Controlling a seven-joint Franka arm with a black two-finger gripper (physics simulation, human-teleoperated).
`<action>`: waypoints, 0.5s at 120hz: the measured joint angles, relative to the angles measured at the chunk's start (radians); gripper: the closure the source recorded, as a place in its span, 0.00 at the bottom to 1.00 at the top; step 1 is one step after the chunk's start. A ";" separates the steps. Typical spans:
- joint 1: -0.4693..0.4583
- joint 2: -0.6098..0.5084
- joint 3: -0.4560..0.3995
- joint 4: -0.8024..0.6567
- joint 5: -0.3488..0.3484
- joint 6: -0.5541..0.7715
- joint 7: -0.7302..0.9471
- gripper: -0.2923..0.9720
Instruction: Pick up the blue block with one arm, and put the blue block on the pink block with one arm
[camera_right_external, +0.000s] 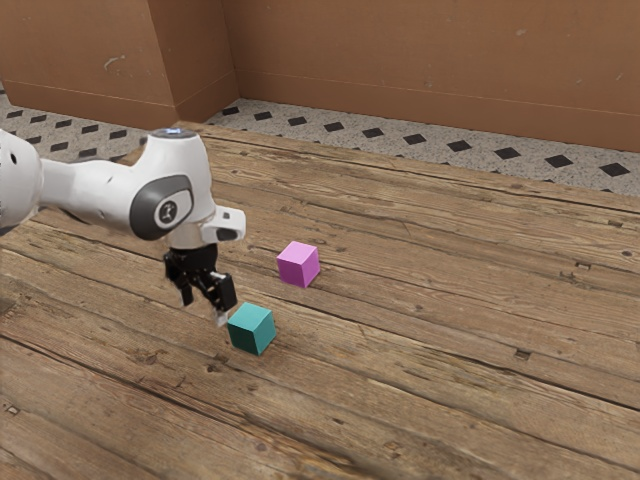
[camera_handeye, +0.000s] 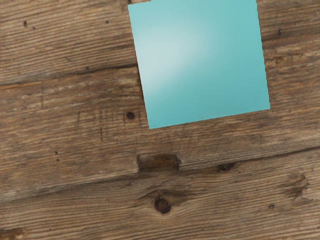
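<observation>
A black two-finger gripper (camera_right_external: 204, 306) hangs low over a wooden table (camera_right_external: 450, 330), its fingers apart and holding nothing. The blue block (camera_right_external: 251, 328), a cube with no long axis, sits just beside the gripper toward the exterior view's right, not yet between the fingers. The pink block (camera_right_external: 298, 264) rests farther from the gripper, apart from the blue one.

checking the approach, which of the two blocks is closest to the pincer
The blue block, the teal-coloured one right beside the pincer. The pink block sits farther off, toward the exterior view's right.
</observation>
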 joint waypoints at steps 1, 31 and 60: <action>0.000 0.001 0.000 0.001 0.001 0.000 -0.001 0.23; -0.038 0.107 0.010 0.115 0.015 0.004 -0.021 0.23; -0.049 0.161 0.024 0.167 0.013 0.014 -0.038 0.23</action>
